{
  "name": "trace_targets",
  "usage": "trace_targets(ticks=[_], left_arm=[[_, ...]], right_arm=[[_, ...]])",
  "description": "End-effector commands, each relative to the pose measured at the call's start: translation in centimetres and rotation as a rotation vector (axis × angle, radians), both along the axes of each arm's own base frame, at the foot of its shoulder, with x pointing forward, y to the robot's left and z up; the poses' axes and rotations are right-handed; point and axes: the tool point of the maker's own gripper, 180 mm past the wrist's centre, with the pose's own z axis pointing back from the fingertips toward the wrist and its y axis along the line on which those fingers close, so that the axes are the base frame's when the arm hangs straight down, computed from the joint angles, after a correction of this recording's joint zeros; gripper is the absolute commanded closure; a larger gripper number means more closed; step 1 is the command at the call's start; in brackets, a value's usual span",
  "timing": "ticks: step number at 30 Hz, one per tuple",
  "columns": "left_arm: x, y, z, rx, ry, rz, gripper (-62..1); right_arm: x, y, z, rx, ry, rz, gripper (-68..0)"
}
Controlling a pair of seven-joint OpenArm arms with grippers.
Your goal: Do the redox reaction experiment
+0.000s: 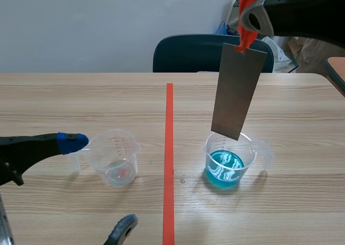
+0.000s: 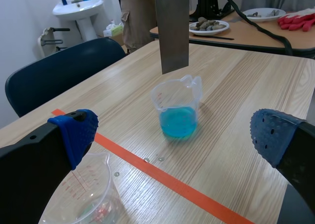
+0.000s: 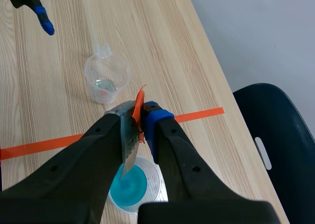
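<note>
Evidently the right gripper (image 1: 247, 34) carries the metal plate (image 1: 237, 91) by its top edge, the fingers pinched tight on the orange tab (image 3: 139, 106) stuck there. That lets the grey sheet hang nearly plumb, its free lower end straight over the measuring beaker of blue liquid (image 1: 229, 161). My guess is that this hold is meant to keep the fingers dry and let the plate go down into the solution end first. From the left wrist view the plate's lower edge is above that beaker's rim with a plain gap, so it is not yet wet. In the scene view the same edge seems to overlap the far rim, which is only the angle. The left gripper (image 1: 104, 181) is moving well to the side of the blue beaker, across the orange tape line (image 1: 169, 148), with its fingers wide apart and nothing between them. It is beside a second, clear measuring beaker (image 1: 116, 159), probably kept clear of the dipping. What that clear beaker holds is hard to say: only a faint reddish trace shows at its bottom. The plate's upper part is cut off in the left wrist view. In the right wrist view the plate is seen edge-on, and the fingers cover much of the blue beaker. One left finger is largely cut off in the scene view. A few small droplets (image 2: 153, 159) lie by the tape near the blue beaker; I cannot tell what liquid they are.
</note>
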Motion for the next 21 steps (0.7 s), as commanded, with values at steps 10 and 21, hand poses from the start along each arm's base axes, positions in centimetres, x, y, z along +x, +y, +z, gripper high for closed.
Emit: trace_targets(ticks=[10, 21], left_arm=[[-2.5, 0.7, 0.2, 0.006, -0.015, 0.029, -62.3], [-2.4, 1.0, -0.1, 0.025, -0.018, 0.055, -62.3]], right_arm=[[-0.1, 0.1, 0.7, 0.017, -0.02, 0.011, -0.6], [-0.1, 0.1, 0.7, 0.017, -0.02, 0.011, -0.6]])
